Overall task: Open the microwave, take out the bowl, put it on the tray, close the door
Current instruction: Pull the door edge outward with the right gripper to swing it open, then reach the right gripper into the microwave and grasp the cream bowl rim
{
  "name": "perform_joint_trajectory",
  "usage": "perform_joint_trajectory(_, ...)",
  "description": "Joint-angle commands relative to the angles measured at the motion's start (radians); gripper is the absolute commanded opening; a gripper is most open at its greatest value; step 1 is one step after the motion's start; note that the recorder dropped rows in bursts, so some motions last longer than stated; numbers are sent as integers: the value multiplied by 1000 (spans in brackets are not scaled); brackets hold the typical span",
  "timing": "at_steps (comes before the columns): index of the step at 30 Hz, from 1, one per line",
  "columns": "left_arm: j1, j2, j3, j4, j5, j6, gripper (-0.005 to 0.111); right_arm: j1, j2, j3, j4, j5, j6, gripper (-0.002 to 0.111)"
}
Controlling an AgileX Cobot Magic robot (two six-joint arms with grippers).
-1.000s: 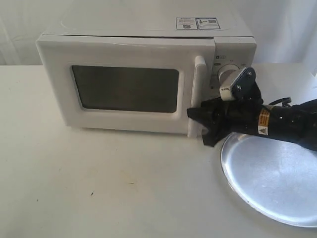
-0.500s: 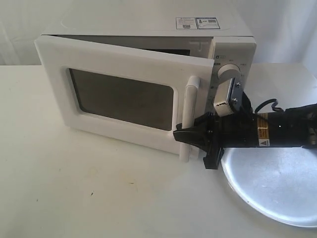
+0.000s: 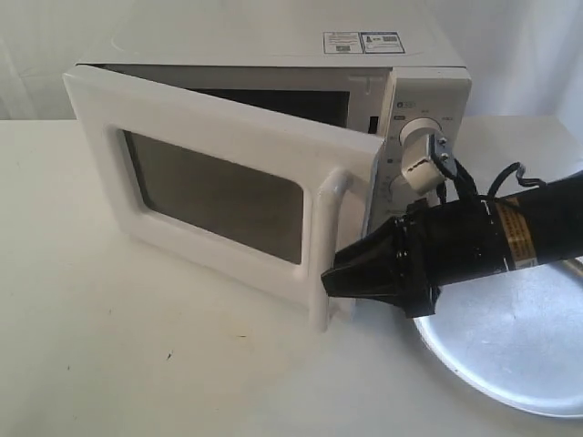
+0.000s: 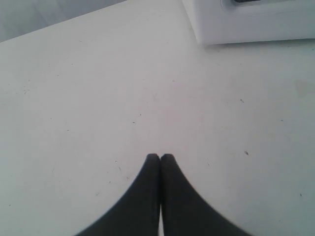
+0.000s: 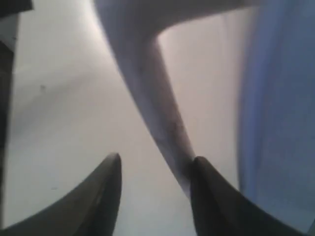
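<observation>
The white microwave (image 3: 273,50) stands at the back of the table with its door (image 3: 228,127) swung partly outward. My right gripper (image 3: 332,280) is at the lower end of the door's white bar handle (image 3: 326,237). In the right wrist view the gripper (image 5: 157,164) is open, and the handle (image 5: 147,88) runs between the fingers and rests against one finger (image 5: 211,196). The bowl is hidden; the cavity behind the door looks dark. The silver tray (image 3: 519,350) lies at the right, partly under my right arm. My left gripper (image 4: 160,156) is shut on nothing, well above the bare table.
Two round dials (image 3: 417,133) sit on the microwave's right panel, just above my right arm. A lower corner of the microwave (image 4: 256,22) shows in the left wrist view. The white table (image 3: 137,346) stretches in front of the door.
The door has swung from nearly shut to well open. My right gripper has moved forward and left with the handle. The tray has not moved.
</observation>
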Motion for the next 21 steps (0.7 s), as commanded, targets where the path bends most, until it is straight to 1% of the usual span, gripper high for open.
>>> perform_joint_trajectory(1, -4, -3, 2, -4, 0, -3, 0, 8, -46, 24, -13, -128, 172, 21)
perform_joint_trajectory(6, -4, -3, 2, -4, 0, -3, 0, 8, -51, 107, -13, -128, 167, 1)
perform_joint_trajectory(9, -4, -3, 2, -4, 0, -3, 0, 15, -61, 147, -13, -128, 88, 0)
perform_joint_trajectory(12, -4, -3, 2, -4, 0, -3, 0, 20, -96, 157, -13, -128, 88, 0)
perform_joint_trajectory(14, -4, -3, 2, -4, 0, -3, 0, 21, -120, 155, -11, 186, 116, 0)
perform_joint_trajectory(15, -4, -3, 2, -4, 0, -3, 0, 21, -120, 155, 21, 314, 131, 0)
perform_joint_trajectory(16, -4, -3, 2, -4, 0, -3, 0, 21, -120, 155, 81, 402, 123, 0)
perform_joint_trajectory(17, -4, -3, 2, -4, 0, -3, 0, 21, -117, 154, 196, 475, 94, 0)
perform_joint_trajectory(18, -4, -3, 2, -4, 0, -3, 0, 21, -115, 149, 316, 494, 29, 0)
perform_joint_trajectory(19, -4, -3, 2, -4, 0, -3, 0, 21, -110, 144, 406, 479, -41, 0)
perform_joint_trajectory(21, -4, -3, 2, -4, 0, -3, 0, 29, -96, 123, 494, 315, -222, 0)
